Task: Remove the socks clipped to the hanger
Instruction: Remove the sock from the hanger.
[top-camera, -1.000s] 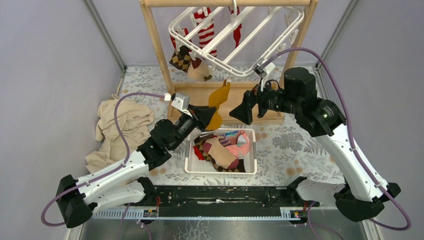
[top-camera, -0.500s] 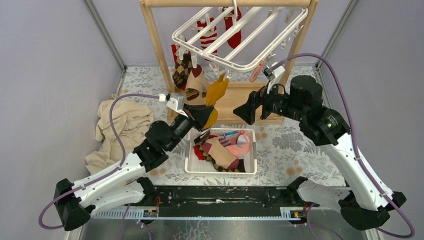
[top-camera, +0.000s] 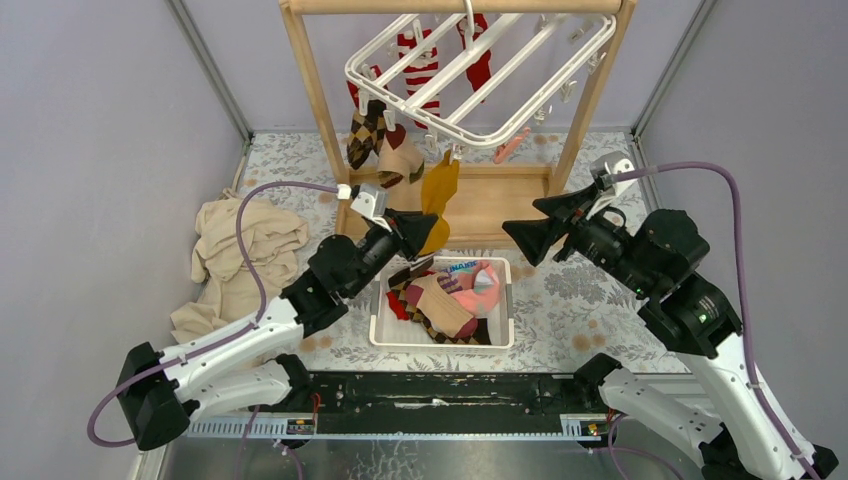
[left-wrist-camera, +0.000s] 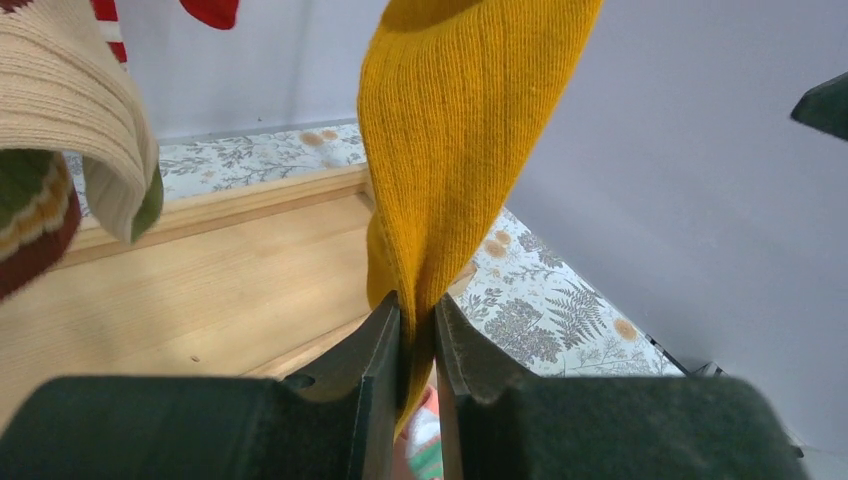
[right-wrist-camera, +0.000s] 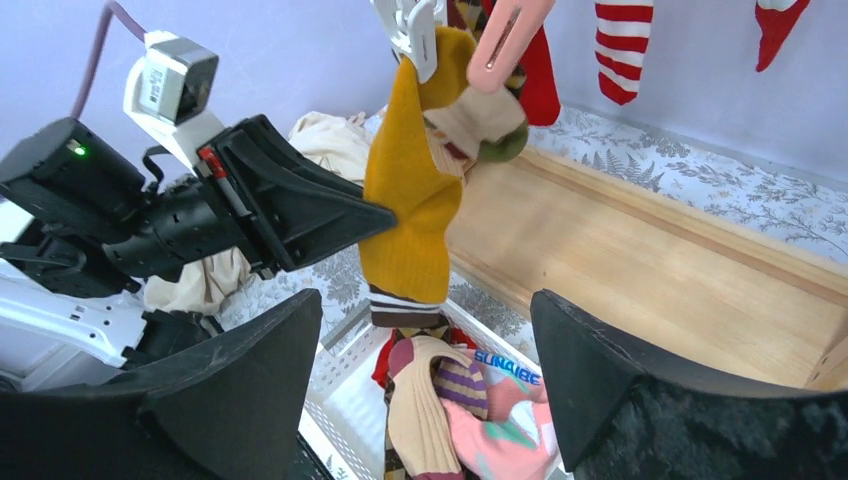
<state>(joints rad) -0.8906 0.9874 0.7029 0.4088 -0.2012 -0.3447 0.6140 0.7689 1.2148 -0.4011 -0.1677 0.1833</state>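
Your hanger hangs from the rack at the back. One sock dangles from the hanger's front edge, its middle pinched in your left gripper. Just in front, between your arms, sits the basket with socks in it. Your right gripper is to the sock's right, apart from it. A cloth pile lies far left.

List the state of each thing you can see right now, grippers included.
left gripper: shut on the yellow sock, midway down.
right gripper: open, empty.
yellow sock: clipped to the hanger at its top, hanging.
striped sock: hanging from the hanger.
argyle sock: hanging from the hanger.
tan sock: hanging from the hanger.
hanger: tilted, hooked on the wooden rack.
basket: holds loose socks.
cloth: crumpled on the table.
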